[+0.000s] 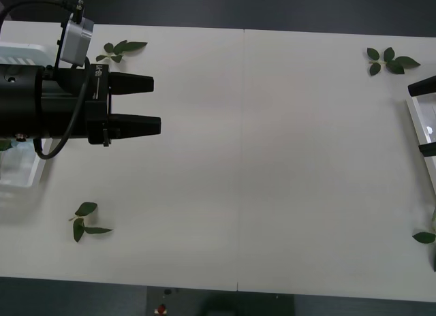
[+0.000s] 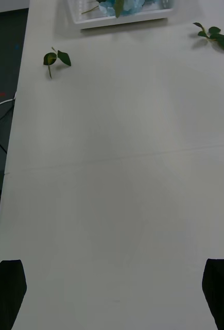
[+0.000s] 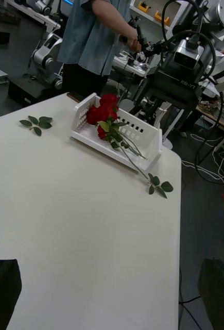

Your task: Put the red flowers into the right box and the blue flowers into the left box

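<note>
Over the white table (image 1: 272,159) at the robot's left side, the left gripper (image 1: 157,105) hovers with its black fingers apart, holding nothing. Farther left, the blue flowers (image 2: 124,6) lie in the left box (image 2: 124,19). Across the table, the red flowers (image 3: 104,113) rest in the right box (image 3: 142,142), where the right gripper (image 1: 427,118) hangs spread and empty.

You have a smooth, matt white surface (image 1: 272,159) with a thin seam across it. The right box (image 3: 142,135) looks like white slotted plastic. The left box (image 2: 124,18) is pale plastic. The left hand (image 1: 139,106) looks matt black. The leaf sprigs (image 1: 87,220) look faintly glossy.
</note>
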Robot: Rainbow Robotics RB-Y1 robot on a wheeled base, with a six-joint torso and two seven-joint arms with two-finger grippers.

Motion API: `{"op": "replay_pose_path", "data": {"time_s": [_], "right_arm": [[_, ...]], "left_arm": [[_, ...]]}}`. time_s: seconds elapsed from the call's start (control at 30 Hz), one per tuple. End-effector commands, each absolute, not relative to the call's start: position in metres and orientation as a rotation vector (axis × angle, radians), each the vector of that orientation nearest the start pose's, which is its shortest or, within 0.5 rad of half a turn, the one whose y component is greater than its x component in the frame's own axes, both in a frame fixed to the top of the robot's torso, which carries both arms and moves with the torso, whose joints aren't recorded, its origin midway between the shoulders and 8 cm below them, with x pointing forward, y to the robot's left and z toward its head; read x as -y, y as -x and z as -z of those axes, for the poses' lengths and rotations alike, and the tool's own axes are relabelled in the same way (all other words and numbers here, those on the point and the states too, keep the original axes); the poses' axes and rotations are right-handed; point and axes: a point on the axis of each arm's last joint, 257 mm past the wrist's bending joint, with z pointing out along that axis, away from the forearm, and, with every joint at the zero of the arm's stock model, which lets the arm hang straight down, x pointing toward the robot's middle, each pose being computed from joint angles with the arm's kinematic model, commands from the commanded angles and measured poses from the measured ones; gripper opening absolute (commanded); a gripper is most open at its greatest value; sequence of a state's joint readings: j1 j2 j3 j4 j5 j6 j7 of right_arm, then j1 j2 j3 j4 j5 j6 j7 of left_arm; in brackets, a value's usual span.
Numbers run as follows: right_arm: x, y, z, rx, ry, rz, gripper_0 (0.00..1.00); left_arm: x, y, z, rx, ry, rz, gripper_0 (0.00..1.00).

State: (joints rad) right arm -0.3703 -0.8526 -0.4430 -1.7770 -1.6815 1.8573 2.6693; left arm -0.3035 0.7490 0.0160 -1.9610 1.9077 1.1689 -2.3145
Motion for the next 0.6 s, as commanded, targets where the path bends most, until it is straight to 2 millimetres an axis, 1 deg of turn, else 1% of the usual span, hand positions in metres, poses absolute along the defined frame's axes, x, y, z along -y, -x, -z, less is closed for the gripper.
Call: {"op": "replay_pose_path", "data": {"time_s": [0.03,0.23,0.43,0.6], "right_arm": [[0.269,-0.375,0.050,-1.577,1.648,-0.393,1.00],[0.273,-0.378,0.052,-1.597,1.621,-0.411,1.00],[0.274,-0.380,0.063,-1.621,1.580,-0.473,1.00],[0.278,-0.383,0.065,-1.639,1.561,-0.479,1.00]], "left_arm": [[-0.083,-0.373,0.027,-1.482,-1.158,0.991,1.00],[-0.083,-0.372,0.027,-1.481,-1.159,0.996,1.00],[-0.083,-0.372,0.027,-1.481,-1.159,0.996,1.00],[-0.083,-0.372,0.027,-1.481,-1.159,0.996,1.00]]}}
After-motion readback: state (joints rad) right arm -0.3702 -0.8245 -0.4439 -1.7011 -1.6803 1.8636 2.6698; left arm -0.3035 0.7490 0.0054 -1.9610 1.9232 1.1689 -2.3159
